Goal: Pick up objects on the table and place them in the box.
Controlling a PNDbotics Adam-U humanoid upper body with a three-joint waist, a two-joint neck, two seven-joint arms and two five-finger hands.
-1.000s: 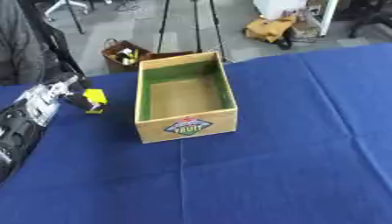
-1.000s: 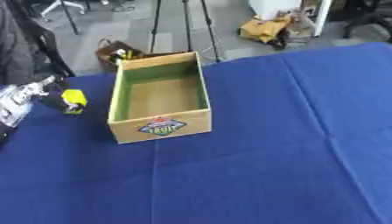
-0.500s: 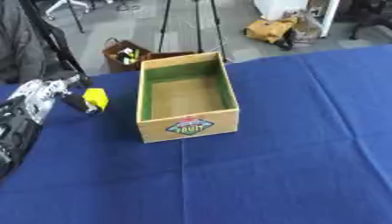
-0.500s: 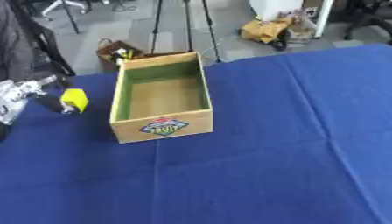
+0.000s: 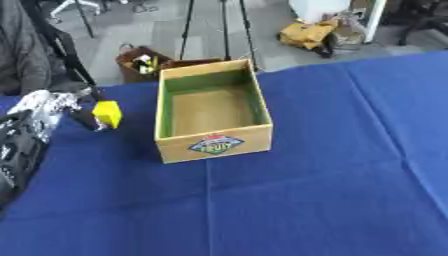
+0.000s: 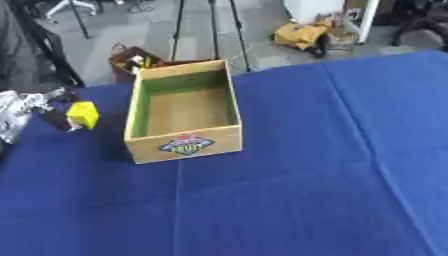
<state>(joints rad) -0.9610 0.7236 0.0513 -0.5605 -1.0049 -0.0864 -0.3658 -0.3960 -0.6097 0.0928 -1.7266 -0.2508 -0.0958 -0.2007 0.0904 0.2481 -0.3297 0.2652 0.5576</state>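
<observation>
A small yellow block [image 5: 108, 114] sits just left of the box, low over the blue cloth. My left hand [image 5: 51, 106] comes in from the left edge, its dark fingers [image 5: 84, 118] curled against the block's left side and pinching it. The wooden box [image 5: 212, 114] stands open-topped in the middle of the table, with a green inner rim, a bare floor and a fruit label on its near wall. Nothing shows inside it. My right hand appears in neither view.
The blue tablecloth [image 5: 332, 180] stretches wide to the right and front of the box. Behind the far table edge are a tripod [image 6: 210, 25], a brown bag of items [image 6: 131, 59] and a yellow bag [image 6: 302, 35] on the floor.
My left hand has shifted only slightly at the left edge, keeping the yellow block between its fingers. The box has stayed where it was.
</observation>
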